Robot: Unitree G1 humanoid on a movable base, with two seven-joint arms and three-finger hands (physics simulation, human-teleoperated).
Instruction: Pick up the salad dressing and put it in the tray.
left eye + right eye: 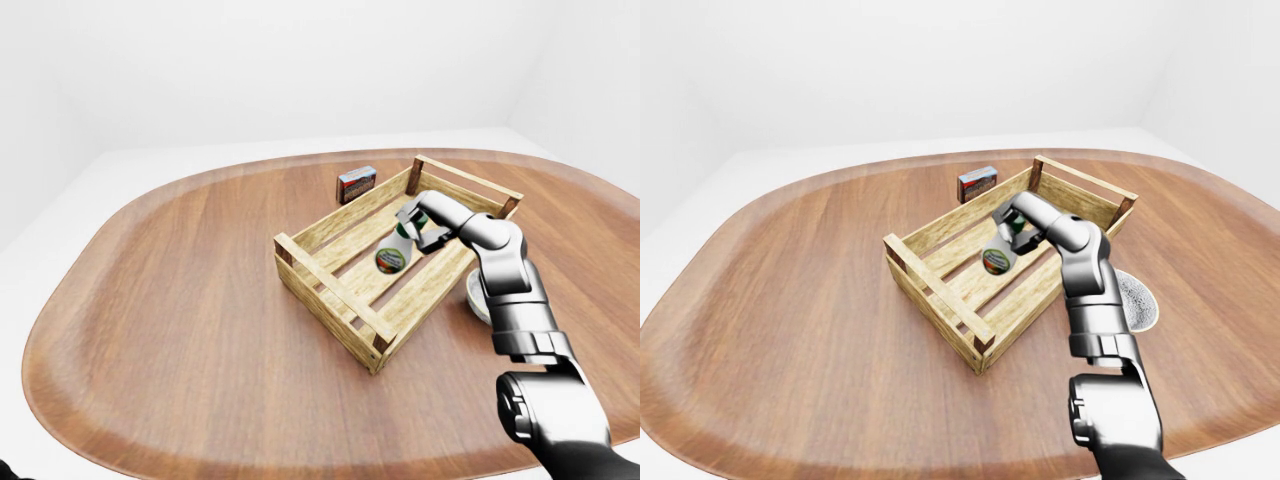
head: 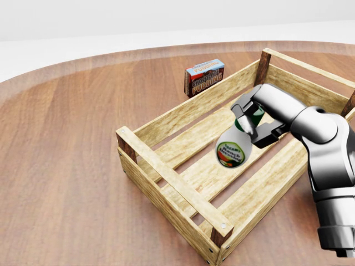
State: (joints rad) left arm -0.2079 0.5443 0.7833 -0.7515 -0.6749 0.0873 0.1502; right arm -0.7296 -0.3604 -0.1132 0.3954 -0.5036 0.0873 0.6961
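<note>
The salad dressing bottle (image 2: 233, 149) is white with a green cap and a round label on the side of its body. It lies tilted inside the wooden slatted tray (image 2: 166, 178), its label turned toward the camera. My right hand (image 2: 249, 119) reaches in over the tray's right side, its fingers closed round the bottle's neck and cap end. I cannot tell whether the bottle rests on the slats or hangs just above them. My left hand does not show in any view.
A small pudding box (image 2: 204, 76) stands on the brown oval table (image 1: 180, 300) just beyond the tray's top-left wall. A pale round bowl (image 1: 1137, 300) sits on the table right of the tray, beside my right forearm.
</note>
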